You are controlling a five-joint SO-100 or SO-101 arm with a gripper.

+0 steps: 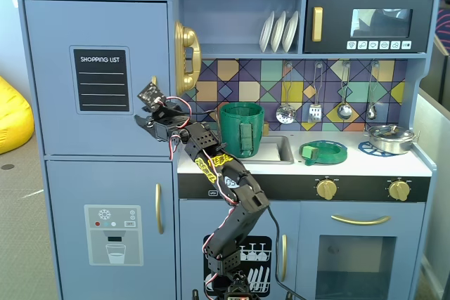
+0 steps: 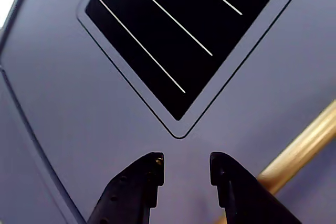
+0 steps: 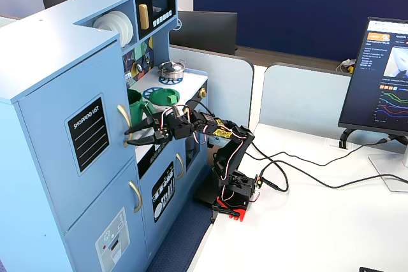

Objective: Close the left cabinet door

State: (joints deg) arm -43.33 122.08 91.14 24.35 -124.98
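Note:
The left cabinet door [image 1: 98, 33] is light blue with a black "SHOPPING LIST" panel [image 1: 102, 79]. It sits flush with the fridge front in both fixed views. My gripper [image 1: 144, 120] is open and empty, pointing at the door's lower right part, just below the panel and beside the gold handle [image 3: 123, 116]. In the wrist view the gripper [image 2: 186, 163] faces the door [image 2: 79, 103] very closely, with the panel [image 2: 178, 24] above and the handle [image 2: 299, 148] at the right. I cannot tell whether the fingertips touch the door.
Below is the blue door with the water-dispenser graphic [image 1: 112, 233]. A green pot [image 1: 241, 128] stands in the sink by my arm [image 1: 235, 194]. A gold toy phone [image 1: 186, 57] hangs right of the door. Cables and a monitor [image 3: 382, 81] are on the white table.

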